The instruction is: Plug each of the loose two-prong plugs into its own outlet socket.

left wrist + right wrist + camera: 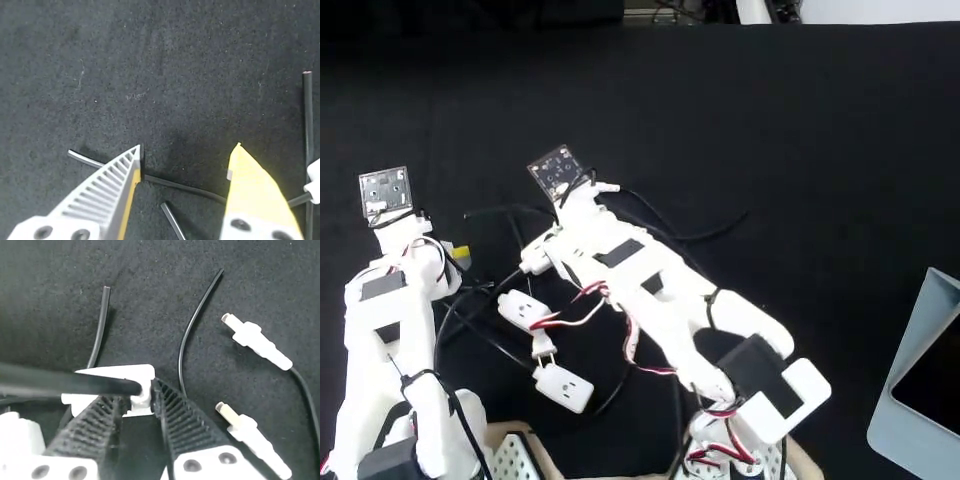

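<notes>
Right wrist view: right gripper (pixel 145 385) is pinched nearly shut on a white plug (pixel 117 375), its cord (pixel 70 382) crossing the fingers; a loose plug (pixel 255 340) and a third plug (pixel 250 432) lie just beside it on open black cloth (pixel 150 280); left gripper (pixel 187 147) gapes wide and empty above a cable (pixel 175 186); an outlet (pixel 525 310) and a second outlet (pixel 563 385) lie between the arms.

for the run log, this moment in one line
left gripper open over cable | right gripper shut on white plug | two plugs loose
</notes>
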### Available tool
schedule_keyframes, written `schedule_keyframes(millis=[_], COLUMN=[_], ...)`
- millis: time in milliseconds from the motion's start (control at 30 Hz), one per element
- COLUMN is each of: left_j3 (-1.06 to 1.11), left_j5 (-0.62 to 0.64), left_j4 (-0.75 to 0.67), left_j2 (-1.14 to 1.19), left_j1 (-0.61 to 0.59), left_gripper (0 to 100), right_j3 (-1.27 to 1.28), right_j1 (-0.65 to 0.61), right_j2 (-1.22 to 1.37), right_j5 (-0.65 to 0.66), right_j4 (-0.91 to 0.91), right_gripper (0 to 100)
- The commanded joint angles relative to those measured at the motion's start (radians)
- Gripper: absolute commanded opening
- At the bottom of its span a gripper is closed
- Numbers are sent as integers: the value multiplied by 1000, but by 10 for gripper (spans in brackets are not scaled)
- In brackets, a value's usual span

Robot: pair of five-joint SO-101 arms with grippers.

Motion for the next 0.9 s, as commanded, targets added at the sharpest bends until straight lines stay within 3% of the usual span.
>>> schedule_keyframes(millis=[0, 300, 433, 633, 867], left_j3=[-8, -8, -7, -7, -7], left_j5=[3, 3, 3, 5, 6], left_j4=[-18, -18, -18, -18, -18], left_j2=[-11, -11, -11, -11, -11], left_j1=[-2, -2, -2, -2, -2], left_gripper=[278, 278, 278, 278, 278], right_j3=[-25, -48, -53, -116, -348], right_j1=[5, 11, 38, 160, 318], right_j2=[8, 35, -91, -249, -114], right_j5=[43, 46, 41, 46, 31], right_j4=[43, 43, 55, 48, 49], right_gripper=[11, 11, 11, 11, 12])
